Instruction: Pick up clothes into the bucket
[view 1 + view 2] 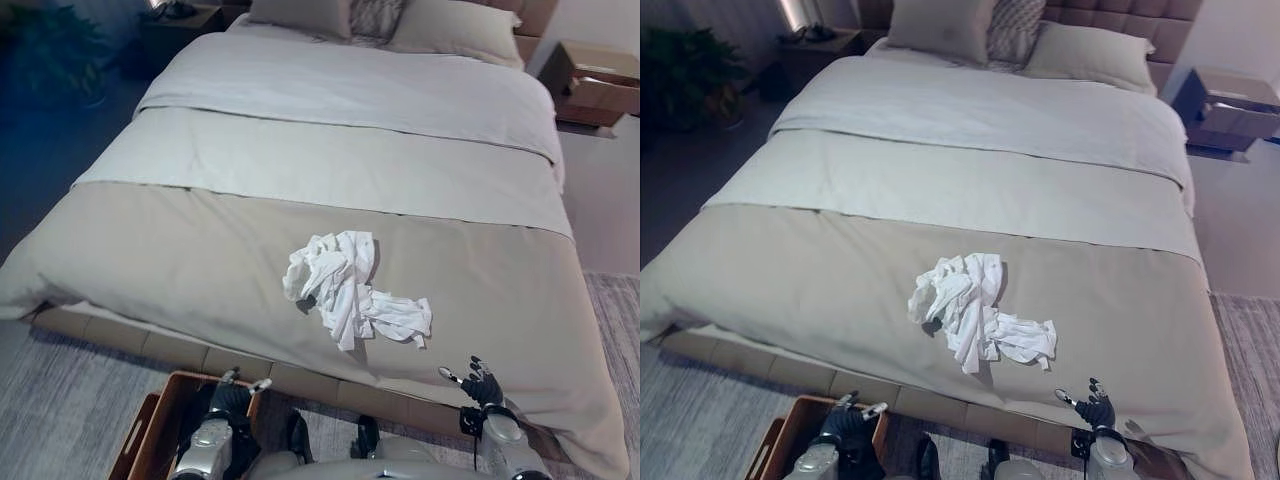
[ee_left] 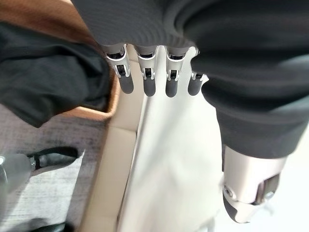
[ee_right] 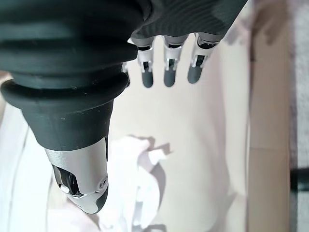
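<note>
Clothes [image 1: 345, 288]: white heap on bed [image 1: 180, 250], untouched.
Hands: left hand [image 1: 232, 395], right hand [image 1: 478, 383], fingers straight, empty.
Risk: sloppy grab may drop some outside bucket [image 1: 150, 432].

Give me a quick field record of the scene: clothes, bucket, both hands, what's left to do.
clothes: crumpled white garment lying on the beige bed cover, near the foot of the bed
bucket: brown wooden container on the floor at the bed's foot, to the robot's left; dark cloth inside
left hand: over the bucket, fingers straight, holding nothing
right hand: at the bed's foot edge, open, short of the garment, not touching it
status: white garment not yet picked up
likely next: right hand reaches forward to the garment
</note>
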